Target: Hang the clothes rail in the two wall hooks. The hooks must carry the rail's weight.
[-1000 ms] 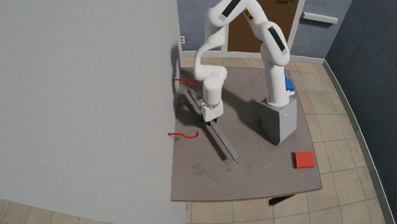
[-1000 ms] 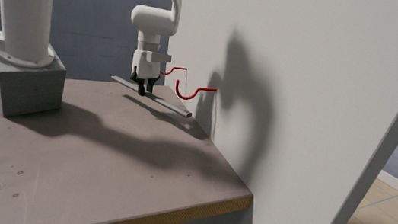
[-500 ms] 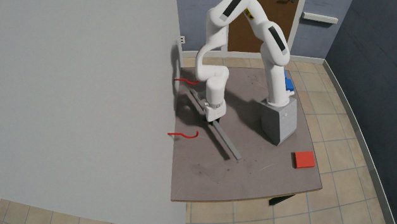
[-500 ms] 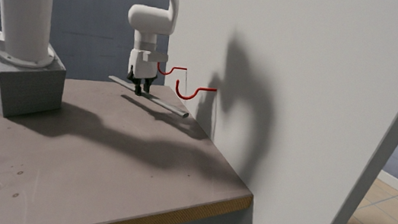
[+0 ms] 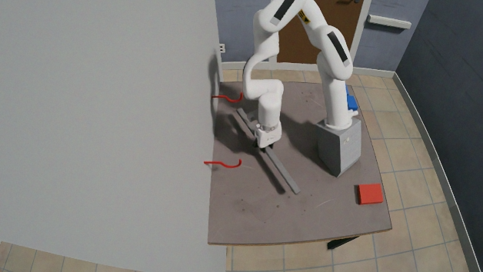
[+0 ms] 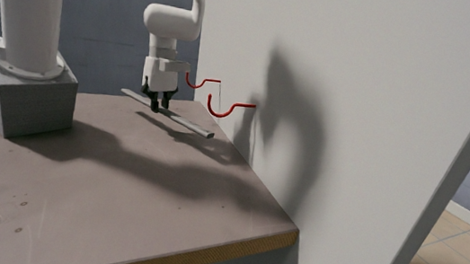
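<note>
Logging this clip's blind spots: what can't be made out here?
- Top view: the hand sits under its own wrist, so its hold on the rail is hidden.
- Both views: too small to tell whether the rail has left the table.

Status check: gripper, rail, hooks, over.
Gripper shut on rail, mid-length. Rail off the table, below both hooks, not hung. Nothing between rail and hooks.
</note>
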`<state>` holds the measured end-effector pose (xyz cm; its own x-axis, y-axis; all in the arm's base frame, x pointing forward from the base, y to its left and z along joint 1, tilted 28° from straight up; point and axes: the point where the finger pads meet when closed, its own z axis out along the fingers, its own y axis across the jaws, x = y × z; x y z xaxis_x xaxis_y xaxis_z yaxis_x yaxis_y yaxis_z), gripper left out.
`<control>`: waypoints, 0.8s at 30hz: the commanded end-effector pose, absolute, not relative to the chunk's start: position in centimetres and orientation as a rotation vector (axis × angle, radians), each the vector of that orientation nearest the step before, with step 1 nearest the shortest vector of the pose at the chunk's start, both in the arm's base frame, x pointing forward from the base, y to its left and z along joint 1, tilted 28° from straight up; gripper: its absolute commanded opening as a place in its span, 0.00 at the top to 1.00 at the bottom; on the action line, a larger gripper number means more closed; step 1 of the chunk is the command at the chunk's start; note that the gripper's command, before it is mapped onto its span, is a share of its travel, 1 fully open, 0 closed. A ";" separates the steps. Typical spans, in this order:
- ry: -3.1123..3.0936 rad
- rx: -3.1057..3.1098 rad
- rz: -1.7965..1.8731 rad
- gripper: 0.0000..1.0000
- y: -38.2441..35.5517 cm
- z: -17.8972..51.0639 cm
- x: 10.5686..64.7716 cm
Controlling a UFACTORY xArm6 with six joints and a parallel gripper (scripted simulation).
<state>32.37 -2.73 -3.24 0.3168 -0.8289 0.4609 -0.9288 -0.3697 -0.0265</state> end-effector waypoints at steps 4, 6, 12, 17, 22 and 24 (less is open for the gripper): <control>-1.599 2.342 0.597 1.00 -2.6 -3.4 31.5; -1.599 2.342 0.597 1.00 -2.6 -3.5 31.2; -1.599 2.342 0.597 1.00 -2.5 -3.8 30.0; -1.599 2.342 0.597 1.00 -2.4 -4.1 29.0; -1.599 2.342 0.597 1.00 -2.3 -4.2 28.4; -1.599 2.342 0.597 1.00 -2.3 -4.2 28.4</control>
<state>28.52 -2.40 -4.23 0.3167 -0.8289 0.4612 -0.9287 -0.3698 -0.0269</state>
